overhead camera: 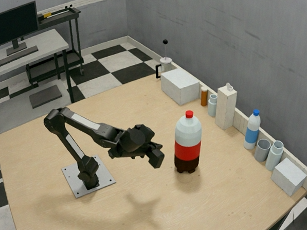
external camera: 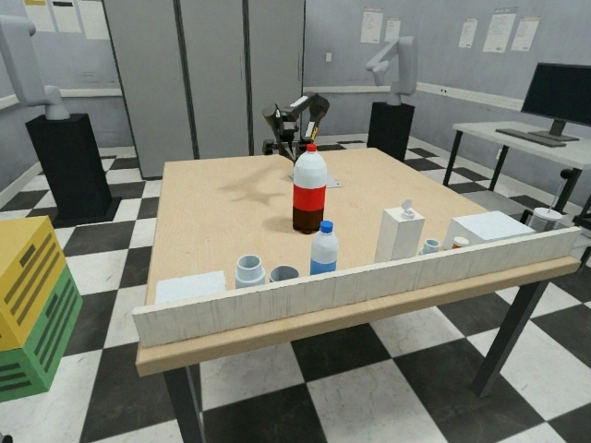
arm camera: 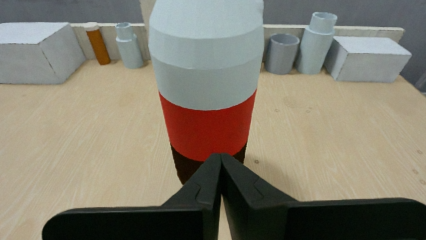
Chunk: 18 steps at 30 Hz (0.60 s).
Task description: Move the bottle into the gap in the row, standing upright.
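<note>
We see the soda bottle (overhead camera: 187, 141) upright mid-tabletop (overhead camera: 126, 205), long axis vertical, cap up; our pincer (arm camera: 220, 159) is closed tight, empty.

No readable text, brand, number or sign appears anywhere. The large plastic bottle with a red cap (external camera: 309, 189) carries only a plain red band with no lettering. The white paper sheets pinned to the grey wall (external camera: 499, 32) show faint lines too small to read. The yellow and green stacked crates (external camera: 30, 305) bear dark bars, not letters.
</note>
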### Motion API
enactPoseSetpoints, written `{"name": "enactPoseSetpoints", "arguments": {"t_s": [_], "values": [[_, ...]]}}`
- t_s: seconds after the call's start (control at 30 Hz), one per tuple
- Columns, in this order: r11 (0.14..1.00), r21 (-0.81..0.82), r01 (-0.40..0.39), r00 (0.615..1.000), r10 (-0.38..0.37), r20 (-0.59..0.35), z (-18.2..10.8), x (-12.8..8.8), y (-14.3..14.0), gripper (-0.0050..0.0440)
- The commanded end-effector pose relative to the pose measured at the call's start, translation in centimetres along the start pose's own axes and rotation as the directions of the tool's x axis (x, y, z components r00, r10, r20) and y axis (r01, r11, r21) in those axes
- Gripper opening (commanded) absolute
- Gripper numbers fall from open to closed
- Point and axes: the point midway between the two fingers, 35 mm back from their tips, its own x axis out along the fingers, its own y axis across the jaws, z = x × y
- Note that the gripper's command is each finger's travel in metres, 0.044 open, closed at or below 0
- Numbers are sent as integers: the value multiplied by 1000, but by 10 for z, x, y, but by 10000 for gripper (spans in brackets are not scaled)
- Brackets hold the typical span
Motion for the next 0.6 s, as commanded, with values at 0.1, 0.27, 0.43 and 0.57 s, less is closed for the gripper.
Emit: {"name": "enactPoseSetpoints", "arguments": {"t_s": [0.1,0.27,0.43,0.57], "values": [[1000,-16,8,1000,-7,12,-5,0,2,-50],[1000,-16,8,1000,-7,12,-12,3,3,-50],[1000,-16,8,1000,-7,12,-20,5,5,-50],[1000,-21,10,1000,-9,15,-21,5,5,-50]]}}
